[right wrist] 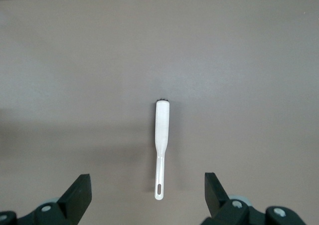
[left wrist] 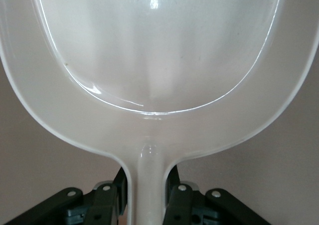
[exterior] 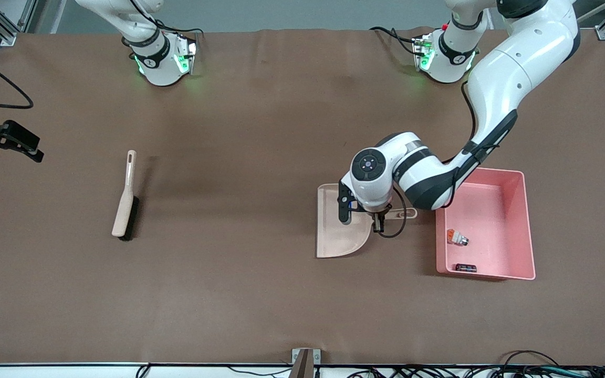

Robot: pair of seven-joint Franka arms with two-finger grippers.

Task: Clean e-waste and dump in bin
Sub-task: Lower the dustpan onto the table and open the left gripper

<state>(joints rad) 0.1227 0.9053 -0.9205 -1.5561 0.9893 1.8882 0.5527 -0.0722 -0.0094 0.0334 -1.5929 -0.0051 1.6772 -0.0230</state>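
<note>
E-waste, a tiny white-and-silver part (exterior: 457, 238) and a dark cylinder (exterior: 466, 268), lies inside the pink rectangular plastic bin (exterior: 525, 226) (both toward its edge nearest the front camera). Beside the bin, the left gripper (exterior: 379, 223) pinches the handle of the beige plastic dustpan (exterior: 336, 239), which is held above the brown table (exterior: 260, 294). The right gripper (right wrist: 148, 195) hangs spread wide above the beige-handled, black-bristled brush (exterior: 125, 205) at the right arm's end.

Both arms are glossy white with black joint bands. Bases glow green. Black cable runs along the left arm; end effector (exterior: 379, 216) fingers are black.
</note>
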